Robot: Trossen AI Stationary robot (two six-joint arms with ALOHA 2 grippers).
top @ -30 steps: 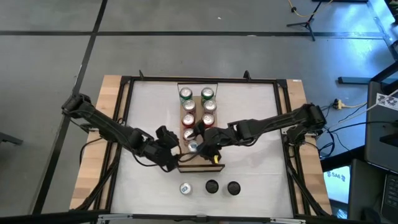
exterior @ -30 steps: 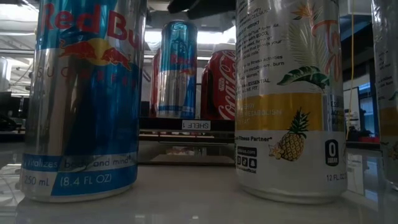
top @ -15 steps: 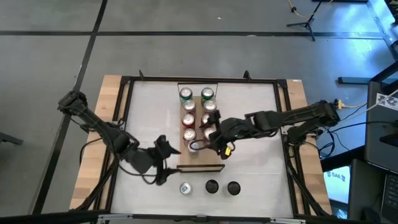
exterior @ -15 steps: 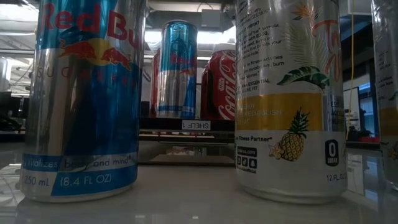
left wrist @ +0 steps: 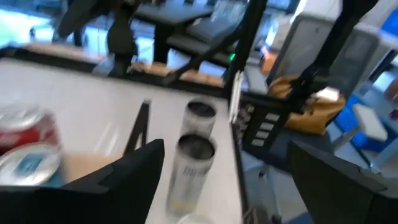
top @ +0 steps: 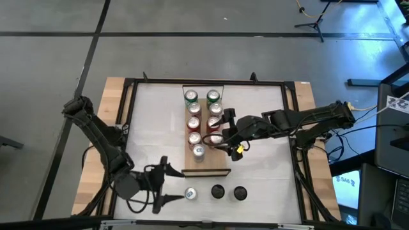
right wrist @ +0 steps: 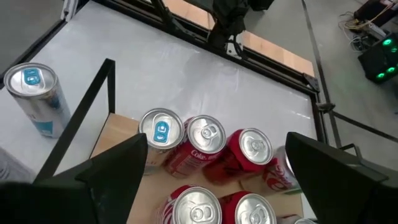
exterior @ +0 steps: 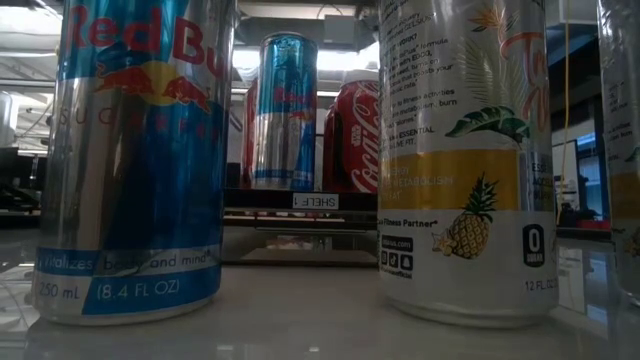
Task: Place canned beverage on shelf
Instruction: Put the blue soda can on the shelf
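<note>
High view: shelf (top: 206,167) lying lengthwise mid-table, its near end bare; nine cans in two rows on it, the blue-topped can (top: 199,151) nearest the bare end; three loose cans in a row on the white table (top: 268,147) before the shelf, silver-topped can (top: 190,193) leftmost; left tool (top: 171,184) fingers spread, empty, just beside that silver-topped can; right tool (top: 219,135) fingers spread, empty, over the shelf's right row of cans.
Low view: Red Bull can (exterior: 135,160) and pineapple-print can (exterior: 465,160) close up on the table; behind, slim blue can (exterior: 285,110) and red cola can (exterior: 355,135) on the shelf (exterior: 300,201) with a white label.
Left wrist view: two dark-topped cans in line, nearer one (left wrist: 193,171), between the spread fingers (left wrist: 127,171).
Right wrist view: shelved can tops below, blue-tabbed top (right wrist: 160,129) at the row's end; one loose can (right wrist: 34,96) on the table.
</note>
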